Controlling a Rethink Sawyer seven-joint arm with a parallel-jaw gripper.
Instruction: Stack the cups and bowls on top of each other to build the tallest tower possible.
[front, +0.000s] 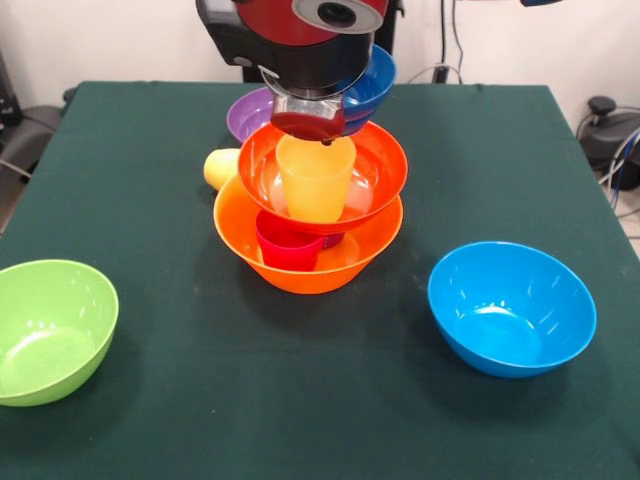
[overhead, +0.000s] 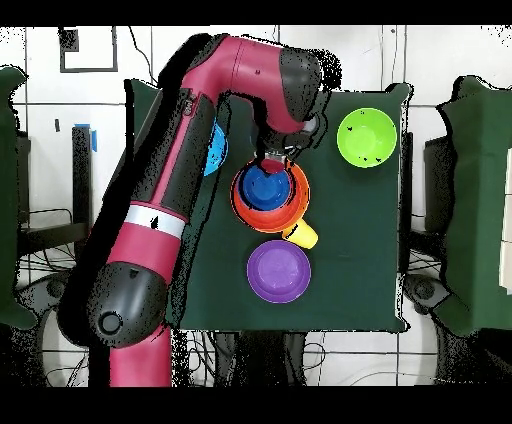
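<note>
The tower stands mid-table. Its base is the largest orange-yellow bowl (front: 345, 262) (overhead: 300, 208). A red-pink cup (front: 289, 248) stands in it, and a sliver of the purple cup (front: 334, 240) shows beside that. The red-orange bowl (front: 378, 165) rests on top with the orange-yellow cup (front: 315, 180) upright in it. My gripper (front: 310, 125) (overhead: 277, 160) hangs just above that cup and seems shut on the rim of the small dark blue bowl (front: 375, 82) (overhead: 264, 187), which is in the air over the tower. The pale yellow cup (front: 221, 168) (overhead: 302, 236) lies on its side by the tower.
The purple bowl (front: 248, 115) (overhead: 278, 270) sits on the robot's side of the tower. The lime green bowl (front: 52, 330) (overhead: 366, 138) and the light blue bowl (front: 510, 306) (overhead: 216, 150) stand apart near the table's far corners from the robot.
</note>
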